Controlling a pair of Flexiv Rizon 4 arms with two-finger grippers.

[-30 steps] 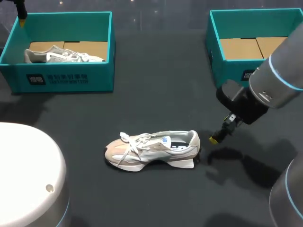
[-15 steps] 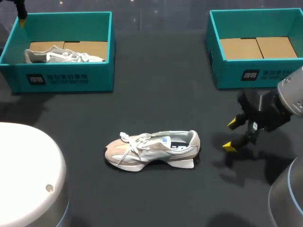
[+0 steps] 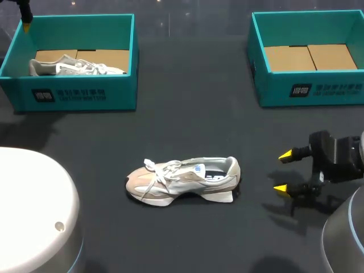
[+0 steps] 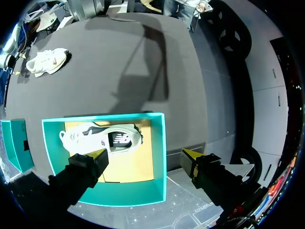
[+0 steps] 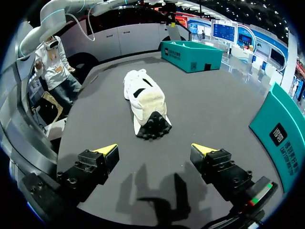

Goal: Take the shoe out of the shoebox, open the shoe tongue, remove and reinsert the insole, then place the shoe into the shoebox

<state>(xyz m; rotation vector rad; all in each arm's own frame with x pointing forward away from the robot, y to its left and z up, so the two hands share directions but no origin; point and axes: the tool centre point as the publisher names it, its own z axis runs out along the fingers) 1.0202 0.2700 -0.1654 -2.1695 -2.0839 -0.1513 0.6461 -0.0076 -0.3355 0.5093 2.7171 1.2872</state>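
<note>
Sneaker (image 3: 183,180) is out, lying lower middle on the desk (image 3: 193,102). Right jaws gape near its heel, left jaws gape over the upper-left shoebox (image 3: 79,94). Tongue, insole and reboxing look undone.

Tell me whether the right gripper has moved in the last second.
Yes. The right gripper has backed rightward, away from the heel of the shoe.

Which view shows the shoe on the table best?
Head view: the shoe lies in full side profile. Right wrist view shows its heel end-on, ahead of the open right claw. Left wrist view shows it small and distant.
</note>
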